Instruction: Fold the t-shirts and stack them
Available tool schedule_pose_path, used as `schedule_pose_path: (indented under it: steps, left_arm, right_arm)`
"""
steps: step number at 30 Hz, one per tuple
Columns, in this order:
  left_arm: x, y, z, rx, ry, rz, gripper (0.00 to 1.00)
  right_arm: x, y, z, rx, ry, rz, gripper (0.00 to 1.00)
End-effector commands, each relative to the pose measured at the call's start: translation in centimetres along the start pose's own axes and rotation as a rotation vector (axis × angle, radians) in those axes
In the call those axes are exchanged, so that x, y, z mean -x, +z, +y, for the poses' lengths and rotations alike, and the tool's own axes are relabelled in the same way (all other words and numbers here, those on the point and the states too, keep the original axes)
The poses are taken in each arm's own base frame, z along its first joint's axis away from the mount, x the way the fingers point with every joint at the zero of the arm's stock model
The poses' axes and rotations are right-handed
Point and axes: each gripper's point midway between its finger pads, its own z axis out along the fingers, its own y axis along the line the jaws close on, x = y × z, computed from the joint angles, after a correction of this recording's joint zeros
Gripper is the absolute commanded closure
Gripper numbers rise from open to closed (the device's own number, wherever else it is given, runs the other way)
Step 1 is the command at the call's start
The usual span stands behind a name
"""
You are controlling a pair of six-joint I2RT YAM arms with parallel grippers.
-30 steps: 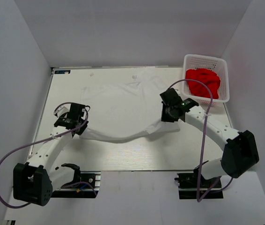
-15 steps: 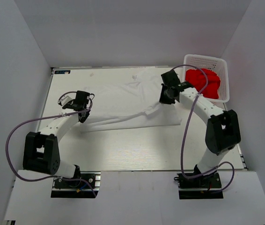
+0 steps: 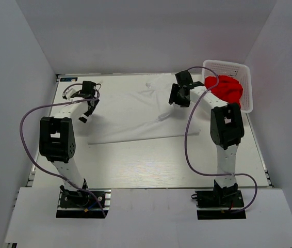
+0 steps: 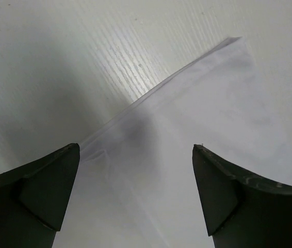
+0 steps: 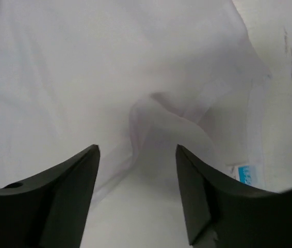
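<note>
The white t-shirt (image 3: 130, 113) lies folded flat across the far half of the table, its near fold edge running from left to right. My left gripper (image 3: 88, 109) hovers open over the shirt's left edge; in the left wrist view its jaws (image 4: 135, 149) stand wide apart above the cloth's edge (image 4: 203, 103), holding nothing. My right gripper (image 3: 176, 98) is open over the shirt's right side, and its jaws (image 5: 136, 147) straddle a small ruck in the cloth (image 5: 161, 113) near a blue label (image 5: 249, 173). The red t-shirt (image 3: 224, 90) lies bunched in the basket.
A white lattice basket (image 3: 227, 64) stands at the far right corner, just beyond my right arm. Grey walls close in the table on the left, far and right sides. Both arms stretch far forward, with cables looping beside them.
Both arms carried the shirt's near edge toward the far side, folding it over. Both grippers, shut on the cloth before, have opened and let it go.
</note>
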Motion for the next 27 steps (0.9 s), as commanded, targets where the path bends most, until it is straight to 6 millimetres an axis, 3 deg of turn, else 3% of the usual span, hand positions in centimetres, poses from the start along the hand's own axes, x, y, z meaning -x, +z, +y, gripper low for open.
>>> schedule_pose_path:
  steps: [1,2,3,5,6,7,12,13,16,18,21,23,27]
  left_arm:
    - [1.9,-2.5,-1.4,-0.097,0.048,-0.009,0.0]
    - [1.8,-2.9,-1.5,-0.123,0.062,-0.002,0.0]
    - [1.5,-3.3,-1.5,-0.147,0.074,0.009,0.0]
    - [0.6,-4.4,-1.4,-0.217,0.108,0.05,0.0]
    - [0.4,-4.7,-1.2,-0.235,0.12,0.059,0.0]
    - [-0.9,-4.9,-0.4,-0.234,0.149,0.081,0.0]
    - [-1.3,-6.6,0.8,-0.309,0.182,0.067,0.0]
    - [-2.3,-6.3,1.8,-0.303,0.192,0.089,0.0]
    - [-3.4,-6.2,1.7,-0.367,0.228,0.103,0.0]
    - [-3.3,-6.4,0.5,-0.434,0.25,0.084,0.0]
    - [-4.9,-5.6,0.1,-0.468,0.284,0.132,0.0]
    - [-5.9,-4.8,0.4,-0.441,0.302,0.169,0.0]
    - [-8.1,-2.5,2.5,-0.322,0.353,0.247,0.0]
  right_arm:
    - [0.6,-2.9,1.2,0.106,-0.038,-0.09,0.31]
    - [-2.2,-2.2,0.2,0.096,-0.035,-0.044,0.31]
    - [-2.4,-3.6,1.1,0.164,-0.039,-0.05,0.2]
    - [-3.1,-5.5,2.2,0.27,-0.049,-0.081,0.15]
    - [-5.2,-5.2,2.4,0.31,-0.058,-0.038,0.12]
    - [-5.4,-5.5,2.7,0.329,-0.062,-0.038,0.12]
    - [-7.1,-4.2,4.1,0.372,-0.077,0.021,0.11]
    - [-7.3,-3.9,4.1,0.37,-0.075,0.03,0.11]
    - [-7.7,-3.4,3.4,0.327,-0.061,0.023,0.11]
    - [-7.9,-3.3,2.6,0.304,-0.041,0.021,0.11]
    - [-7.9,-3.2,1.0,0.225,-0.043,0.007,0.11]
    - [-7.6,-2.8,-0.2,0.159,-0.042,-0.012,0.11]
    - [-9.5,-2.7,-1.2,0.138,-0.053,0.028,0.11]
